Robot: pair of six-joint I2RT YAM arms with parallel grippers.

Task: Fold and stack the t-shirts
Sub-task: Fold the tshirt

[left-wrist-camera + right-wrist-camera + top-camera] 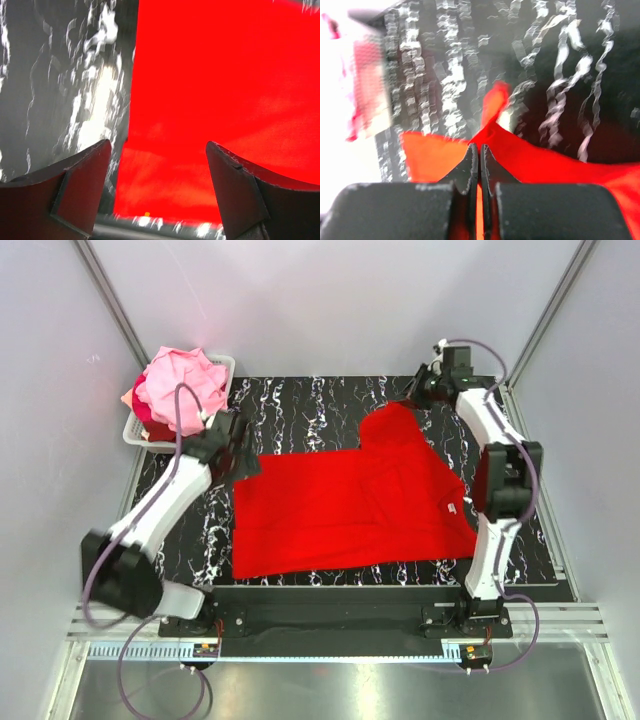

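A bright red t-shirt (350,505) lies spread on the black marbled mat (320,400). My right gripper (415,395) is at the shirt's far right corner, shut on a pinch of the red t-shirt (545,160). In the right wrist view the cloth rises in a peak at the closed gripper (480,146). My left gripper (243,455) hovers open over the shirt's far left edge. In the left wrist view the left gripper (158,145) holds nothing, with the red t-shirt (225,90) under it. Pink and peach t-shirts (185,380) are heaped in the basket.
A white slotted basket (135,432) stands at the mat's far left corner, also showing as the blurred basket (367,90) in the right wrist view. Bare marbled mat (65,90) lies left of the shirt. White walls enclose the table on three sides.
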